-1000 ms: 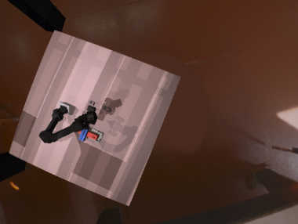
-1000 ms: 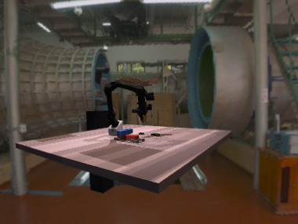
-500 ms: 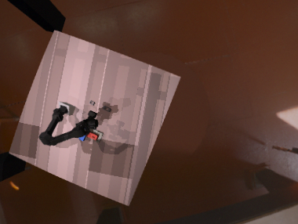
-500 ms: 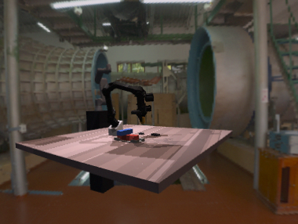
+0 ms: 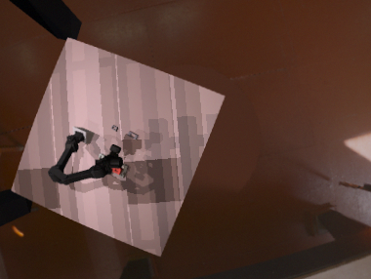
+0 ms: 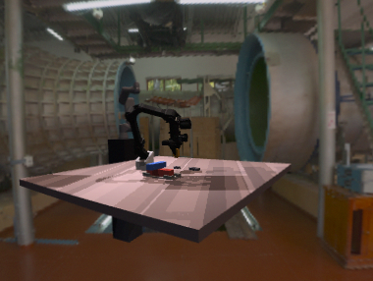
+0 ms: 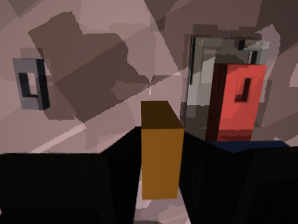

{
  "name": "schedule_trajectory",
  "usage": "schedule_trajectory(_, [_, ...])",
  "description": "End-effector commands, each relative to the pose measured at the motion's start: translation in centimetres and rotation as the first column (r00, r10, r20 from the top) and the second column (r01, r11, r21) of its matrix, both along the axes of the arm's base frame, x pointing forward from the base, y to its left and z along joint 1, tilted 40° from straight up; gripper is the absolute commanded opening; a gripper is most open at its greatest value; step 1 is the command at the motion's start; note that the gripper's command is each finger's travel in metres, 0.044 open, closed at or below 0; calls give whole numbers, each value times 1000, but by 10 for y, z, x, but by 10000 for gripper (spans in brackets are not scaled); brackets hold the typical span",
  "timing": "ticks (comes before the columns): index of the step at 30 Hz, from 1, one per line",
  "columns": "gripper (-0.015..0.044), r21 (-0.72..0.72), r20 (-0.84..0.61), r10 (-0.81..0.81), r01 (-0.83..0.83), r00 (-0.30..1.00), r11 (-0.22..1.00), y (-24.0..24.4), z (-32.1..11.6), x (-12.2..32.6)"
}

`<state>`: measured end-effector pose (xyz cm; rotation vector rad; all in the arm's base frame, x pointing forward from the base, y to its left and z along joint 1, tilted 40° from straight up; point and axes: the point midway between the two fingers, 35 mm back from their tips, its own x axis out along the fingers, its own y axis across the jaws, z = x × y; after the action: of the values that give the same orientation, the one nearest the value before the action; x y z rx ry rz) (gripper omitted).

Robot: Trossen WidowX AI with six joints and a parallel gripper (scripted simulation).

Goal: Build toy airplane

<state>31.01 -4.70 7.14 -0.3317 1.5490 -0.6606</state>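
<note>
So the gripper (image 7: 159, 165) is clamped on a small orange block with a flat face (image 7: 160, 150), which I'd guess is the tail fin. In the wrist view the red slab-like fuselage with a dark slot (image 7: 239, 102) sits to the upper right of the held piece, in the grey jig cradle (image 7: 200, 90). Its long axis runs top to bottom in frame. The socket is off to the right, so the move is sideways, then down. From the exterior camera the arm arches over with the wrist pointing down above the pink striped tabletop (image 6: 206, 196).
</note>
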Motion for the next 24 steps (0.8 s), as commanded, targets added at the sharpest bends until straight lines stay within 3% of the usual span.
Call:
schedule_trajectory(1, [0, -6, 10, 7, -6, 1000, 1000, -8, 7, 3])
schedule_trajectory(24, [0, -52, -14, 10, -11, 1000, 999, -73, 39, 0])
